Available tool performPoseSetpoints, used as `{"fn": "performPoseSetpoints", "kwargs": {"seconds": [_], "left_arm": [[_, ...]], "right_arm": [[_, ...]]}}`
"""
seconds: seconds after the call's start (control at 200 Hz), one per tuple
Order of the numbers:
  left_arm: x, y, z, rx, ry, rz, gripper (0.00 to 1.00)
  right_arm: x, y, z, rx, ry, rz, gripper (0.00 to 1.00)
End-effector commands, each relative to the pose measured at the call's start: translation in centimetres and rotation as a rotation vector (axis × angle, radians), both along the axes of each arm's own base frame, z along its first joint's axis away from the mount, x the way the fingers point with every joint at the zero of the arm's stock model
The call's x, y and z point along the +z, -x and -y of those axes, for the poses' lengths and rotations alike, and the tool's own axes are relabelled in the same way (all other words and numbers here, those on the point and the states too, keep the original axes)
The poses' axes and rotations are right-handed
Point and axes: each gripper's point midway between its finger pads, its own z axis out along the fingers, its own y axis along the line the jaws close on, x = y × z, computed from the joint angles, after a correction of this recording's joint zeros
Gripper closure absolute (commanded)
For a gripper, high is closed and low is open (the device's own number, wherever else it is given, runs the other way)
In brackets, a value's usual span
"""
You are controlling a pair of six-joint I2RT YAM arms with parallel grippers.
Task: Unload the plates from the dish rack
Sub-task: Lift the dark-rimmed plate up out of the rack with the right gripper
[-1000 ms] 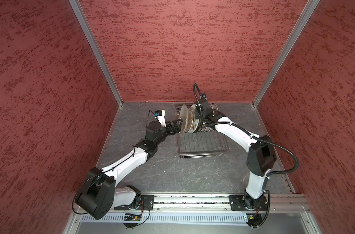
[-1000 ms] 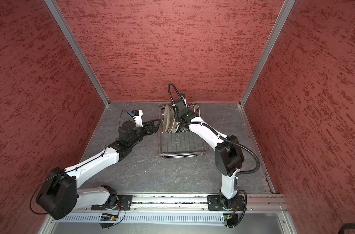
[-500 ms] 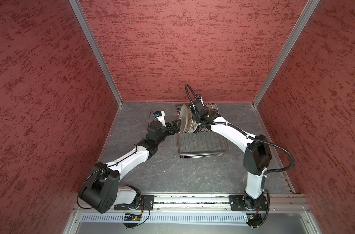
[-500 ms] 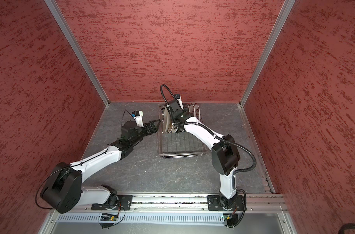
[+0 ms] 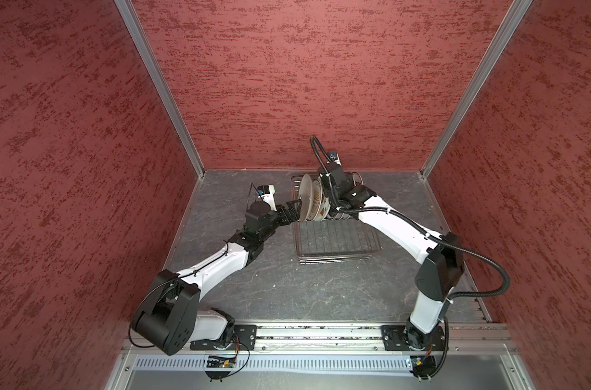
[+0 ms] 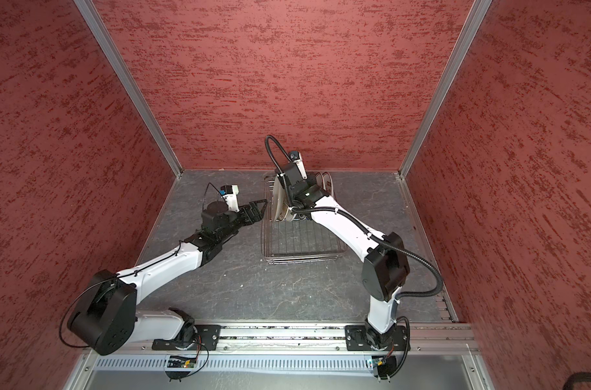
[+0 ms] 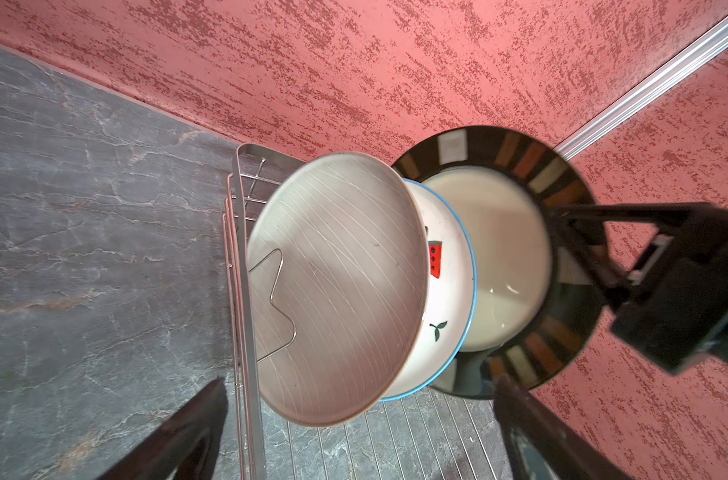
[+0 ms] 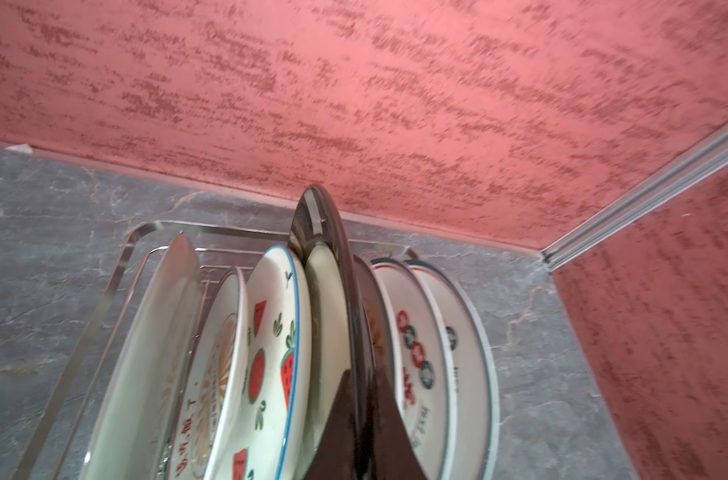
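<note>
Jaws of the right gripper point(image 8: 360, 419) are clenched on the edge of the dark-rimmed plate point(image 8: 316, 216), with 1 dark finger on each face of it, and that plate's top edge rises above its neighbours. Jaws of the left gripper point(image 5: 295, 211) are spread wide and hold nothing. They sit just beside the left end of the dish rack point(image 5: 334, 243), facing the plain plate point(image 5: 305, 199) that stands first in the row. We cannot tell whether a fingertip touches it. From the right wrist view we see the plates standing on edge side by side. In order they are the plain plate, the orange sunburst plate point(image 8: 220, 353), the watermelon plate point(image 8: 270, 332) with its blue rim, the dark-rimmed plate, and then 2 plates with red and dark ring motifs point(image 8: 412, 345). In both top views the silver wire rack rests on the grey marbled table point(image 5: 321, 297) close to the back red wall point(image 5: 304, 84). The plates are gathered at its far end. The 2 white arms reach in toward them, 1 from each side.
</note>
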Motion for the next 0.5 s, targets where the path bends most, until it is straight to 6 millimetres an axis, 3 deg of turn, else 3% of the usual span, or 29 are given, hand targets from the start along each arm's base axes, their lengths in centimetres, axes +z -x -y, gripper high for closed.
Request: {"fn": "performPoseSetpoints", "kwargs": {"seconds": [0.0, 0.381, 0.401, 0.496], "left_arm": [[1.6, 0.1, 0.4, -0.019, 0.021, 0.026, 0.01], [4.8, 1.8, 0.0, -0.044, 0.021, 0.117, 0.01], [5.0, 2.0, 0.0, -0.046, 0.019, 0.124, 0.01], [6.1, 3.1, 0.1, -0.074, 0.026, 0.159, 0.01]], "right_arm": [[7.8, 1.0, 1.7, -0.055, -0.094, 0.202, 1.00], [12.4, 5.6, 4.9, -0.040, -0.172, 0.333, 1.00], [13.4, 6.3, 5.4, -0.035, -0.195, 0.353, 1.00], [14.5, 8.0, 6.0, 0.008, -0.254, 0.371, 1.00]]}}
